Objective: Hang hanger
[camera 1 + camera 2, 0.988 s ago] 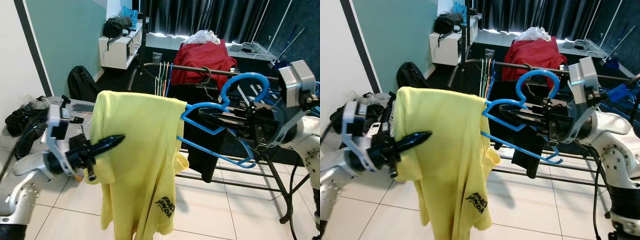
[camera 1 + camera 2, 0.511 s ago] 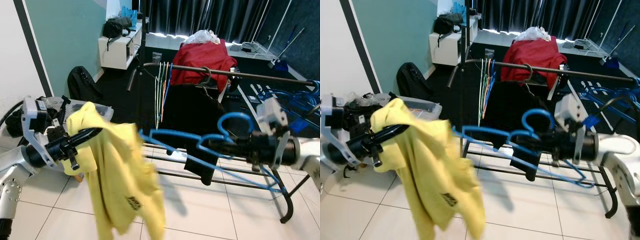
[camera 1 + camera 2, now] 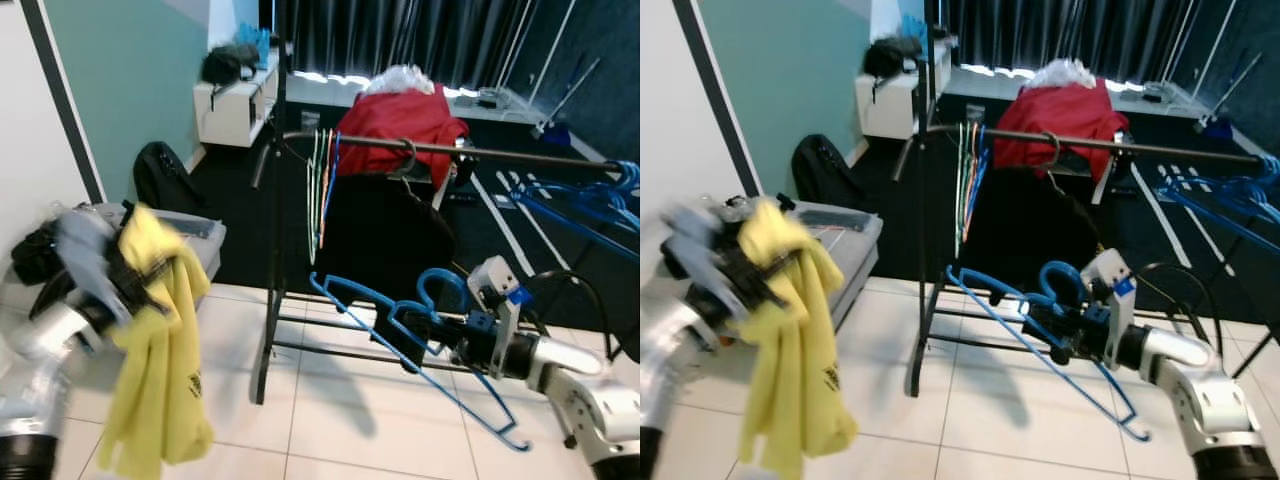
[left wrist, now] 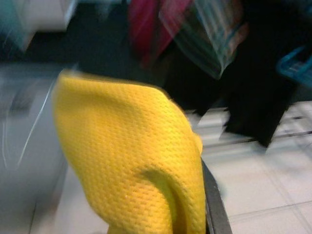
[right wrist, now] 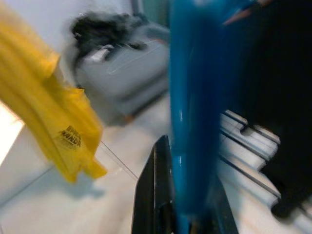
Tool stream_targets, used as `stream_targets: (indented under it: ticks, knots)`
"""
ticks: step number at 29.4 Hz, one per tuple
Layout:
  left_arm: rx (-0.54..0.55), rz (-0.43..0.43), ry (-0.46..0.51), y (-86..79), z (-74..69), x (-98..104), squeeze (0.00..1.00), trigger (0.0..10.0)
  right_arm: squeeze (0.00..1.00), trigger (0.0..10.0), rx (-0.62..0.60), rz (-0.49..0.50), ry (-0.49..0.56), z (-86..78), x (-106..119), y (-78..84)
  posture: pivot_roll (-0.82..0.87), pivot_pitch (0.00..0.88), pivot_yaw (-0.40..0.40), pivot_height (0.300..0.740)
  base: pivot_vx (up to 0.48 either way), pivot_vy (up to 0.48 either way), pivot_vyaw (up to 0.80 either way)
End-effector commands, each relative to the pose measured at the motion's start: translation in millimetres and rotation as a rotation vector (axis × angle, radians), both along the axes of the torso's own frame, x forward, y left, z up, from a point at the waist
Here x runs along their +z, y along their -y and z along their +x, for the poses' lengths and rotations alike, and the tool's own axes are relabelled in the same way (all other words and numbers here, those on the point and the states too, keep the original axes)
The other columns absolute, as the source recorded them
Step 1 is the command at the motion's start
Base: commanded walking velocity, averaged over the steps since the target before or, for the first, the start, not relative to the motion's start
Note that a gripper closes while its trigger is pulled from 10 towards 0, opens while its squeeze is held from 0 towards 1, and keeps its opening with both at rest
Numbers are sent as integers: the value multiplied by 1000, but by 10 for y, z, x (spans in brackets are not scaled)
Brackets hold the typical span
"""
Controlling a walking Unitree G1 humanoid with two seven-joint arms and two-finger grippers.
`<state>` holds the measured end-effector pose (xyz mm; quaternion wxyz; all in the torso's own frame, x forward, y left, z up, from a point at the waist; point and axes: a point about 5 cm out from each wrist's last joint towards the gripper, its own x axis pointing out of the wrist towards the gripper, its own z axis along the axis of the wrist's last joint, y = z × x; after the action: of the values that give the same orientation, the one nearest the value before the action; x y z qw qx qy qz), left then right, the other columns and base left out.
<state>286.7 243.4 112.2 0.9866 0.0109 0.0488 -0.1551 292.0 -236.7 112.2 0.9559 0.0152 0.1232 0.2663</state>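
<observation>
A blue plastic hanger (image 3: 362,294) is bare and tilted low in front of the clothes rack. My right gripper (image 3: 445,327) is shut on it just below the hook, and the right wrist view has the hanger (image 5: 195,97) between the black fingers (image 5: 155,195). At the left, my left gripper (image 3: 128,282) is blurred and shut on a yellow shirt (image 3: 165,345), which hangs down limp toward the floor. The shirt (image 4: 131,156) drapes over the fingers in the left wrist view. The rack's rail (image 3: 490,153) runs across above the hanger.
On the rail hang a black garment (image 3: 380,220) and several thin coloured hangers (image 3: 322,180), with a red garment behind the rack. More blue hangers (image 3: 580,205) sit at the right end. A grey footstool (image 3: 197,238) and black bag (image 3: 158,175) lie on the left.
The yellow shirt has come off the blue hanger. My left gripper has carried the shirt left and down; my right gripper has dropped lower with the bare hanger.
</observation>
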Motion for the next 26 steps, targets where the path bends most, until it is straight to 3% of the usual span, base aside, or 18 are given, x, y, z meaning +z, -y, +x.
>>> stream_targets:
  ticks: [1,2,3,4,6,7,12,13,14,15,16,18,20,21,23,24,26]
  knots:
    - [33,19,-41,46,-22,-123,0,10000,0,10000,-87,-17,-66,-65,-224,65,22,0,-58,740,0,0,775]
    - [93,23,-110,104,-142,-362,0,10000,0,10000,-164,-6,-103,-129,-434,40,33,0,-61,740,0,0,800]
    - [93,23,-110,104,-142,-362,0,10000,0,10000,-164,-6,-103,-129,-434,40,33,0,-61,740,0,0,800]
    - [178,15,-157,134,-242,-540,0,10000,0,10000,-221,18,-121,-163,-559,-6,43,0,-62,740,0,0,794]
    - [178,15,-157,134,-242,-540,0,10000,0,10000,-221,18,-121,-163,-559,-6,43,0,-62,740,0,0,794]
    - [249,-17,-177,138,-302,-648,0,10000,0,10000,-242,33,-115,-151,-585,-67,50,0,-62,740,0,0,788]
    - [333,-19,-215,178,-420,-885,0,10000,0,10000,-265,15,-138,-168,-717,-185,60,0,-69,740,0,0,780]
    - [349,-24,-233,223,-489,-990,0,10000,0,10000,-285,-30,-175,-249,-868,-200,70,0,-81,740,0,0,775]
    - [349,-24,-233,223,-489,-990,0,10000,0,10000,-285,-30,-175,-249,-868,-200,70,0,-81,740,0,0,775]
    - [343,-20,-265,298,-609,-1116,0,10000,0,10000,-333,-32,-229,-427,-1049,-173,75,0,-82,740,0,0,775]
    - [343,-20,-265,298,-609,-1116,0,10000,0,10000,-333,-32,-229,-427,-1049,-173,75,0,-82,740,0,0,775]
    - [351,-56,-362,439,-912,-1383,0,10000,0,10000,-432,-39,-264,-790,-1284,-94,80,0,-67,740,0,0,775]
    - [351,-56,-362,439,-912,-1383,0,10000,0,10000,-432,-39,-264,-790,-1284,-94,80,0,-67,740,0,0,775]
    - [337,-115,-398,485,-998,-1456,0,10000,0,10000,-469,-14,-270,-877,-1323,-51,73,0,-61,740,0,0,763]
    - [337,-130,-401,493,-1026,-1474,0,10000,0,10000,-488,-2,-274,-924,-1357,-25,76,0,-52,740,0,0,753]
    - [312,-163,-405,502,-1023,-1480,0,10000,0,10000,-525,64,-287,-974,-1409,-17,80,0,-46,740,0,0,744]
    - [290,-204,-409,503,-1012,-1479,0,10000,0,10000,-563,96,-295,-1013,-1440,-7,74,0,-34,740,0,0,731]
